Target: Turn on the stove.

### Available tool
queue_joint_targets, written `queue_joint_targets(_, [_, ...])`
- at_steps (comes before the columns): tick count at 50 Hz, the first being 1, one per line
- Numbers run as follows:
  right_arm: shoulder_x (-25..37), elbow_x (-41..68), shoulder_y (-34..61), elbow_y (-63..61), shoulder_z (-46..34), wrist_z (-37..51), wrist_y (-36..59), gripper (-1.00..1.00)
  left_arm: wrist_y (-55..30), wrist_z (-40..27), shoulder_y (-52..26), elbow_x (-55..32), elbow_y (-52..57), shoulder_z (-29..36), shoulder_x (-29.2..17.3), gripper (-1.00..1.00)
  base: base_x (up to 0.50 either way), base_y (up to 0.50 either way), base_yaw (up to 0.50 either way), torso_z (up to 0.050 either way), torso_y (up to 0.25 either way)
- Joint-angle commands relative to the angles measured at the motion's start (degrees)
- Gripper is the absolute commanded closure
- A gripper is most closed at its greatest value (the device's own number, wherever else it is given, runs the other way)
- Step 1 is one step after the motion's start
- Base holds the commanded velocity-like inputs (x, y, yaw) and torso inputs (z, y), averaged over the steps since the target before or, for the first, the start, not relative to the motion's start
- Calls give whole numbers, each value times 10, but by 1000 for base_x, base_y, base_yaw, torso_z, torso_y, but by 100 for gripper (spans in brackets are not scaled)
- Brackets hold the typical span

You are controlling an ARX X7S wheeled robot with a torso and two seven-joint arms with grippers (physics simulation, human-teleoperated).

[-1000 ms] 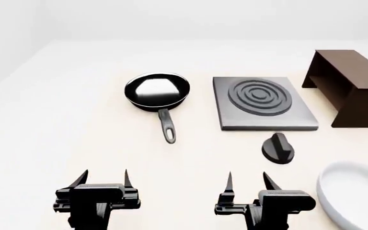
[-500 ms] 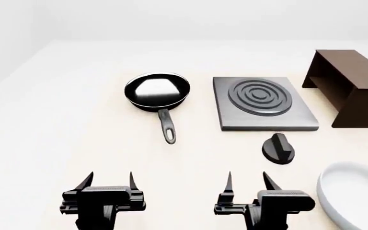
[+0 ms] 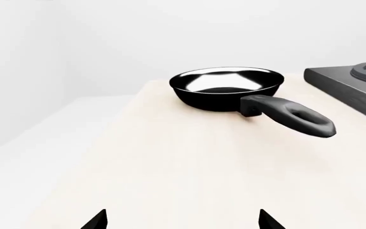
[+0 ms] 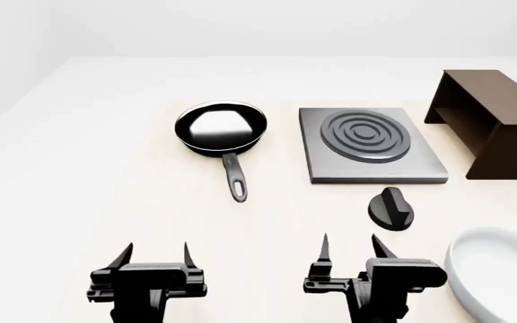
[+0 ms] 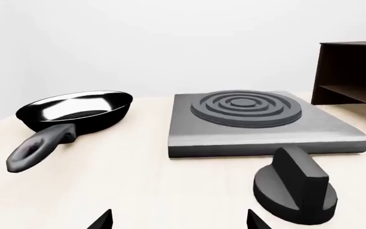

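The stove [image 4: 371,145] is a flat square grey hotplate with a dark ring burner, at the table's middle right; it also shows in the right wrist view [image 5: 259,121] and partly in the left wrist view [image 3: 354,86]. Its black round knob [image 4: 390,209] stands apart in front of it and shows close in the right wrist view [image 5: 295,192]. My right gripper [image 4: 352,247] is open and empty, just short of the knob and a little to its left. My left gripper [image 4: 157,252] is open and empty near the front edge.
A black frying pan [image 4: 221,128] lies left of the stove, handle pointing toward me. A dark brown wooden box [image 4: 492,124] stands at the right. A white bowl's rim [image 4: 474,269] shows at the front right.
My left gripper has shifted slightly to the right. My right gripper has edged slightly forward. The stove, knob and pan have not moved.
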Motion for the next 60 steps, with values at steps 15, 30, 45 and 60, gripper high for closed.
queue_joint_targets(15, [5,17,69,12,14,8,74,-100,0,11,-6,-9,9,2,-3,-100,0,0,0,0,0])
queue_joint_targets(30, [4,22,125,66,14,9,100,-100,-9,7,-11,-13,15,4,-9,-100,0,0,0,0,0])
queue_joint_targets(45, [-4,27,174,148,22,10,90,-100,-12,2,-18,-15,12,8,-12,-100,0,0,0,0,0])
queue_joint_targets(60, [-14,31,218,243,28,4,64,-100,-15,-2,-19,-17,16,12,-16,-100,0,0,0,0,0])
